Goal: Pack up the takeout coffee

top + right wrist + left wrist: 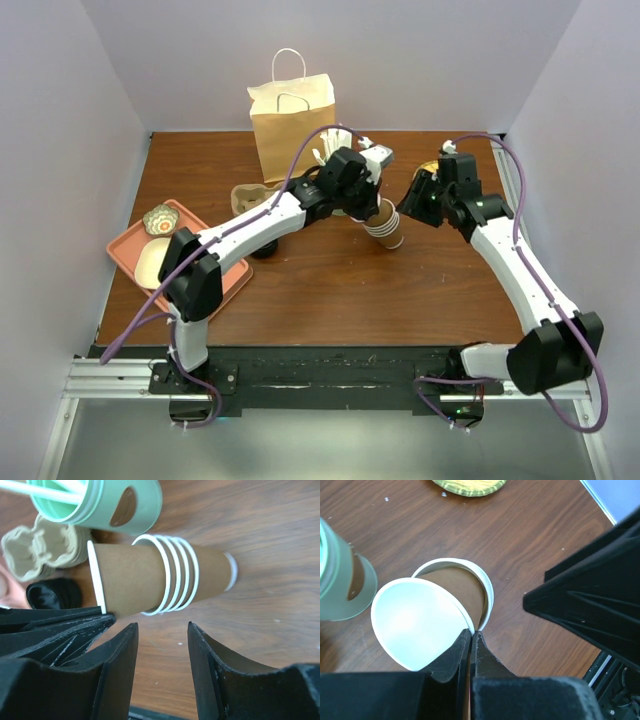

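Two arms meet over a stack (200,577) of brown paper cups at mid-worktop (350,290). The left end effector (471,632) has its fingers pressed together on the white rim of the top cup (127,582), which sits partly drawn out of the nest. The right end effector (162,626) hovers just beside the stack, fingers apart and holding nothing.

No lidded coffee can be made out with certainty. A black round thing (52,594) near the pulp carriers (35,555), below the left forearm, may be its lid, but its body is hidden. The bag (292,125) stands upright at the back, well apart from the cups.

The pinch is on a thin paper lip, so a hard pull could crease it or let it slip free. The stack leans in the overhead view. If the nested cups bind, the whole stack may ride up, topple and roll into the mint straw holder (115,505) beside it. With both end effectors so close together, a careless closing move by the right one risks striking the left.
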Robot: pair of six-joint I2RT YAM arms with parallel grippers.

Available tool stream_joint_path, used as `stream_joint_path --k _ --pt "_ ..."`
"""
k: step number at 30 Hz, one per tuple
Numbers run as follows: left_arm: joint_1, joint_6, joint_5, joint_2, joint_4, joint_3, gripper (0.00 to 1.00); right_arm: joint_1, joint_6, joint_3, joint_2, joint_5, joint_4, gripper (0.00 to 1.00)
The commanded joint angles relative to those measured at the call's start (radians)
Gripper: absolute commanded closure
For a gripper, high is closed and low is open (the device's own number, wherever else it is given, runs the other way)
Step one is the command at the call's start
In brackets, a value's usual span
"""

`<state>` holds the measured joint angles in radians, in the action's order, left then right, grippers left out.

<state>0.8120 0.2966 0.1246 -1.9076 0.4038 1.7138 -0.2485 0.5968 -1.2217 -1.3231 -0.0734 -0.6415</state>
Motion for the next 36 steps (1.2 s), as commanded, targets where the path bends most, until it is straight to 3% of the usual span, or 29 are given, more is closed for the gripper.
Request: stream_joint_path --k 1,16,23,28,36 --pt "0.029 0.018 0.018 -0.028 -0.045 0.079 1.0 0.0 -0.019 0.039 0.073 0.161 -0.052 0.52" --pt "0.05 0.003 -0.048 -0.024 -0.008 0.214 1.0 -0.002 0.006 0.025 0.096 0.211 -0.093 0.52" --pt "0.052 -0.023 -0.121 0.018 0.024 0.199 1.0 0.0 -0.005 -0.024 0.039 0.264 -0.089 0.52" --pt "0.049 -0.025 -0.262 0.077 0.115 0.219 1.0 0.006 -0.015 -0.033 -0.008 0.302 -0.093 0.52" --pt "0.049 -0.039 -0.233 0.18 0.11 0.156 1.0 0.011 -0.035 -0.041 -0.109 0.247 0.02 0.53"
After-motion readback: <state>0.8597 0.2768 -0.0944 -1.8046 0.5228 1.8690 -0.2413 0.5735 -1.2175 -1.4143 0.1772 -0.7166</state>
